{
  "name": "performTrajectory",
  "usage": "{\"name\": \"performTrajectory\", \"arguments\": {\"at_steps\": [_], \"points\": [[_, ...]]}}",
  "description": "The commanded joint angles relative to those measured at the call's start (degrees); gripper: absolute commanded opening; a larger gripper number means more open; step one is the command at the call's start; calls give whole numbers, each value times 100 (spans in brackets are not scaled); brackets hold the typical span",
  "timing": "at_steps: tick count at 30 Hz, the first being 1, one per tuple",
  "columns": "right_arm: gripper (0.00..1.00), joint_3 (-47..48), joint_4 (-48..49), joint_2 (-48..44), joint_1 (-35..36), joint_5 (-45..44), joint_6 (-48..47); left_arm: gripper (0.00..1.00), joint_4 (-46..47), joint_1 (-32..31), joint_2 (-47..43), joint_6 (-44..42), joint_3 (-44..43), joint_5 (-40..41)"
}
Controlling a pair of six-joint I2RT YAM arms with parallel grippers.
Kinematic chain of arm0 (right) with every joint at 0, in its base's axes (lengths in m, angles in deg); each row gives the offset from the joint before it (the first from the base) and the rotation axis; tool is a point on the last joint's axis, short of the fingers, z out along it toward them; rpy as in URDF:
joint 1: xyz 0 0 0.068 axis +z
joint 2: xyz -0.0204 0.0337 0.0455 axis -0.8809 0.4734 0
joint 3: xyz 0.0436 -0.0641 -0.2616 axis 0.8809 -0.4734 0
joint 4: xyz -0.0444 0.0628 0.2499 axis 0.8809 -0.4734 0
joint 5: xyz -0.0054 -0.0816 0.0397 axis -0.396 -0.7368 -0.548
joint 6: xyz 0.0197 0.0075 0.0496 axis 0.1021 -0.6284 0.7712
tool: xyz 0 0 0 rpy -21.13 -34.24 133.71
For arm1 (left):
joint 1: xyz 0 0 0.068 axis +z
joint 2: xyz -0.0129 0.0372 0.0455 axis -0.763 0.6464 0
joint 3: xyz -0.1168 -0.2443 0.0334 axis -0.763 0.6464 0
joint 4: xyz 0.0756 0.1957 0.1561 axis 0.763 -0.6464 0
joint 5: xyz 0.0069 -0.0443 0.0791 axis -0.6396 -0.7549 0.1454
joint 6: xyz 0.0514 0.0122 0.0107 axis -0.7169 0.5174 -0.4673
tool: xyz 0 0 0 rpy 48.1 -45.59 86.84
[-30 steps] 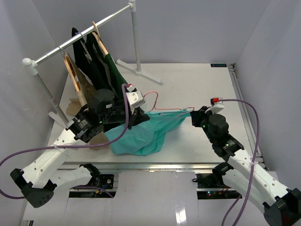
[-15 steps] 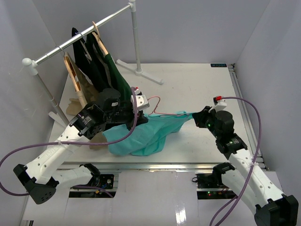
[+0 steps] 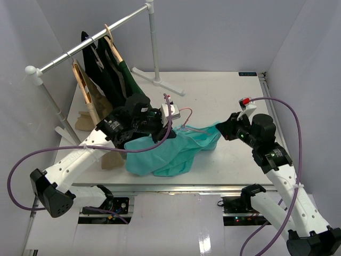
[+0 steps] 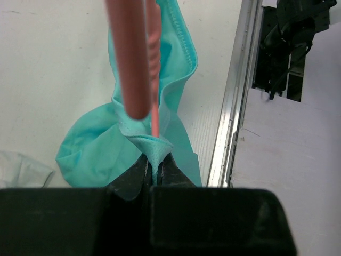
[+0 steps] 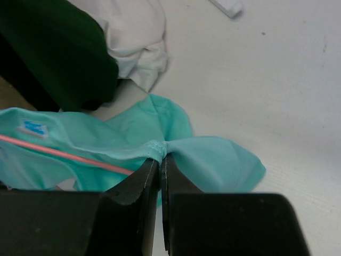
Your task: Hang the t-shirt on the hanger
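The teal short-sleeved t-shirt (image 3: 165,154) was stretched low over the white table (image 3: 224,90) between the two arms, part of it slumped on the tabletop near the front edge. The stretch looked deliberate to me: with the cloth pulled taut from both ends, an opening would stay wide enough for the thin pink wire hanger (image 5: 58,153) to be worked inside.

The left gripper (image 4: 153,166) had its jaws pressed together on a bunched fold of the teal hem. The pink wire ran right down into that same pinch, so it seemed to be holding cloth and hanger together. The right gripper (image 5: 161,162) was likewise clamped on a small gathered fold at the shirt's far end, with the wire lying across the fabric just beside its fingers. From above, the hanger's hook poked out near the left wrist.

By my count there was one teal t-shirt, one pink hanger and two arms, both with their jaws closed on cloth. At the back left stood one metal clothes rail (image 3: 90,45) carrying two light wooden hangers (image 3: 81,80) that I could make out, with a dark green garment (image 3: 128,80) and a tan garment (image 3: 95,98) hanging there, well clear of the work.
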Motion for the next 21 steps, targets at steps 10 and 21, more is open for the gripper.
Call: {"name": "performTrajectory", "arguments": {"at_steps": [10,21], "points": [[24,273,96,133,463,1872,-971,0,2368,39,693,920,1039,-2457],[56,493,394,334,476,2679,-1448,0,2809,55,832,1342,1004,-2986]]}}
